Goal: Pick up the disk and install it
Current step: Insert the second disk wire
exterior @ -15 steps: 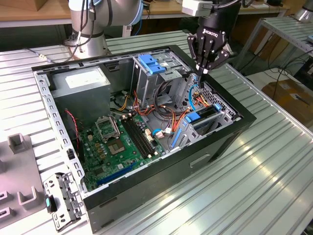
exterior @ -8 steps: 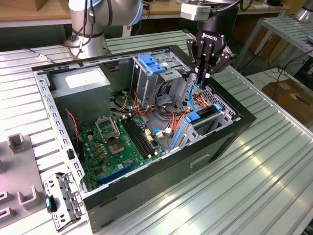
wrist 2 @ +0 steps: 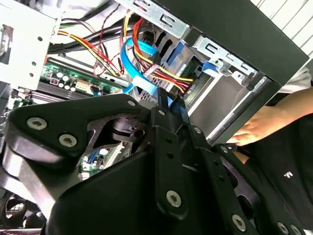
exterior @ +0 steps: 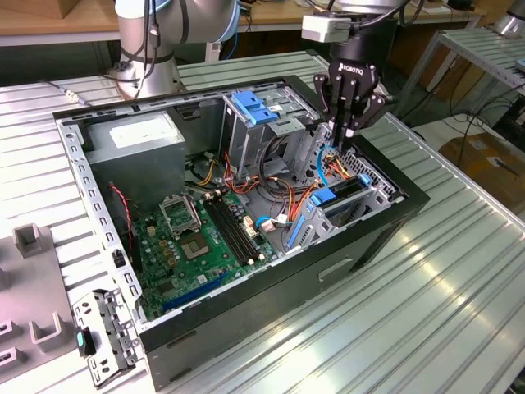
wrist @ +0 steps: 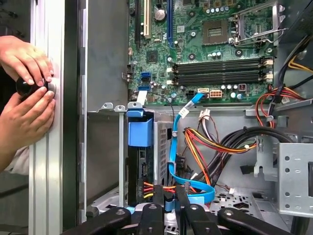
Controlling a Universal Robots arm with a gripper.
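Tool [exterior: 345, 134] fingers nearly together, grip contents unclear, above the drive bay [exterior: 340, 205]. Disk [wrist: 140, 161] sits in the bay; press straight down, avoid cables [wrist: 195, 156].

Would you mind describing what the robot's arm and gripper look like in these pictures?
The arm is a silver-grey tube with light blue joint caps and a black cable running down it. A white camera box sits at its wrist. The gripper is matte black with white lettering on its body, and its linkage fingers are jointed bars fastened with silver screws, seen in both wrist views.
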